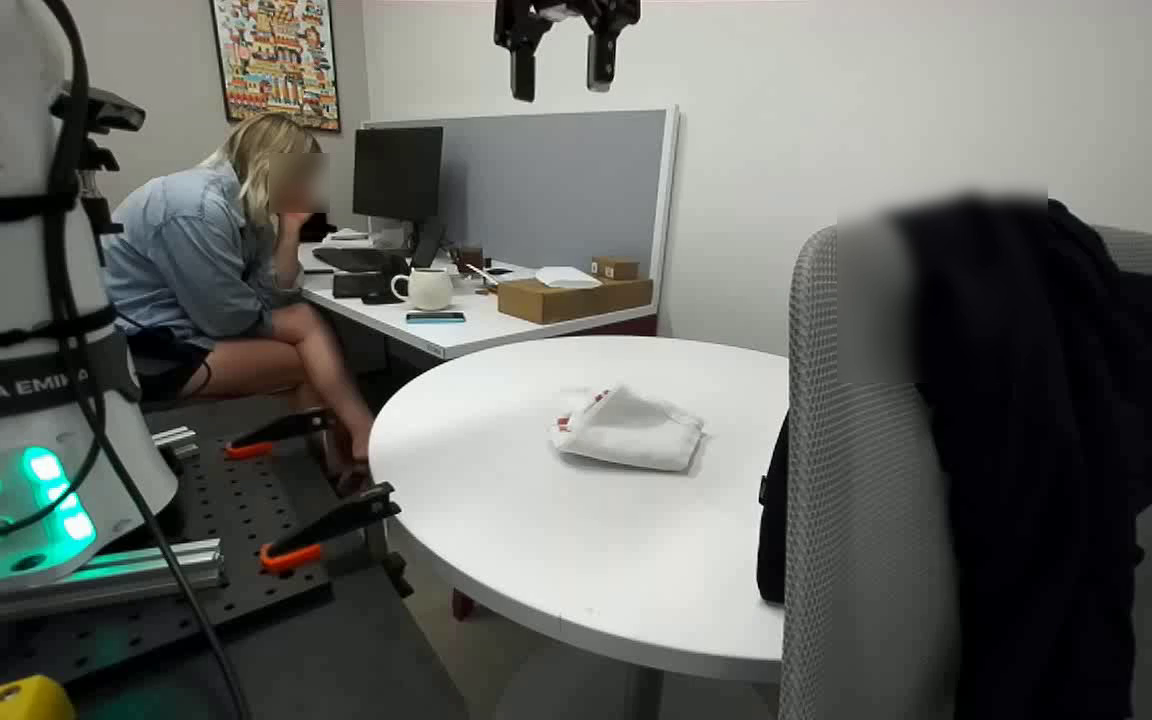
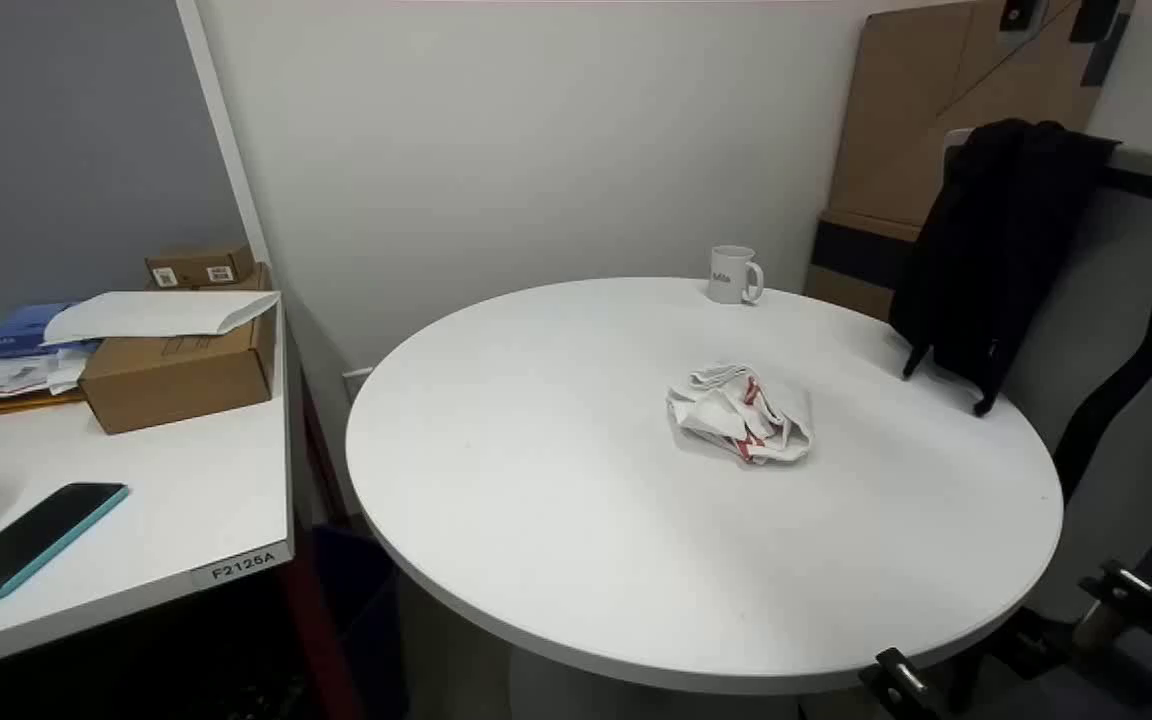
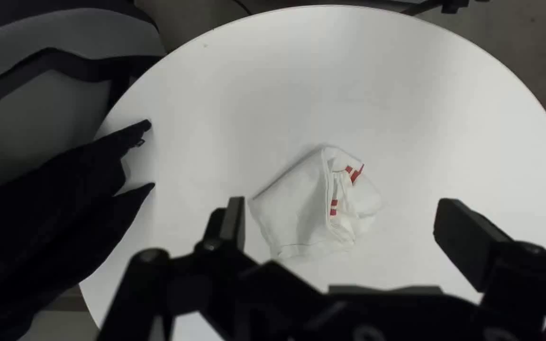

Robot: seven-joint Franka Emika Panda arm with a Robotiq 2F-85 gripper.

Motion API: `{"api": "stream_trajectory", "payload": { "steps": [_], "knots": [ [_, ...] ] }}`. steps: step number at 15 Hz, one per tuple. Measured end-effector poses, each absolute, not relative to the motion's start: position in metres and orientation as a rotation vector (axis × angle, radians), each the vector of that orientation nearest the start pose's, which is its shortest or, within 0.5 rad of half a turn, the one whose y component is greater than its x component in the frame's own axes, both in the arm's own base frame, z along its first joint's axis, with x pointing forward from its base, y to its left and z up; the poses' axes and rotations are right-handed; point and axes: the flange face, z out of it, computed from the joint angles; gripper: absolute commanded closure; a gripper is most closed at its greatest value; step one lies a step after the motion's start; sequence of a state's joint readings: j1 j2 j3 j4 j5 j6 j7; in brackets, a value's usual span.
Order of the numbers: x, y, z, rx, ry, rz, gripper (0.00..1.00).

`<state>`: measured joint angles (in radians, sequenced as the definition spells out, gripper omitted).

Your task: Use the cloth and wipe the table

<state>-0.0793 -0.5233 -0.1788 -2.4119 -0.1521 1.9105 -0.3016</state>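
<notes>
The cloth is white with red marks and lies crumpled and folded on the round white table. It shows in both exterior views (image 1: 631, 437) (image 2: 726, 412) and in the wrist view (image 3: 296, 208). The table shows in both exterior views (image 1: 496, 500) (image 2: 536, 500) and in the wrist view (image 3: 396, 94). My gripper is open and empty, high above the table, in an exterior view (image 1: 561, 80). In the wrist view its fingers (image 3: 341, 206) stand wide apart, with the cloth far below between them, nearer the left finger. Nothing touches the cloth except the table.
A white mug (image 2: 726, 276) stands at the table's edge. A grey chair (image 1: 866, 500) with a dark jacket (image 1: 1026, 400) stands against the table; jacket ends rest on the tabletop. A desk (image 1: 476, 335) with boxes and a phone stands beside. A person (image 1: 196, 240) sits at the desk.
</notes>
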Motion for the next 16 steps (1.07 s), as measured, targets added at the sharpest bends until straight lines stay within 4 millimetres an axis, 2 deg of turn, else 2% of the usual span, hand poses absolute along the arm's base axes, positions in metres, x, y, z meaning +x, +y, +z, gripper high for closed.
{"api": "stream_trajectory", "payload": {
  "steps": [4, 6, 8, 12, 16],
  "knots": [
    [0.382, -0.116, 0.496, -3.197, -0.192, -0.016, 0.00],
    [0.394, -0.112, 0.491, -3.204, -0.211, -0.066, 0.00],
    [0.416, -0.104, 0.479, -3.187, -0.218, -0.164, 0.00],
    [0.466, -0.088, 0.439, -3.142, -0.200, -0.342, 0.00],
    [0.509, -0.081, 0.382, -3.158, -0.208, -0.405, 0.00]
  ]
}}
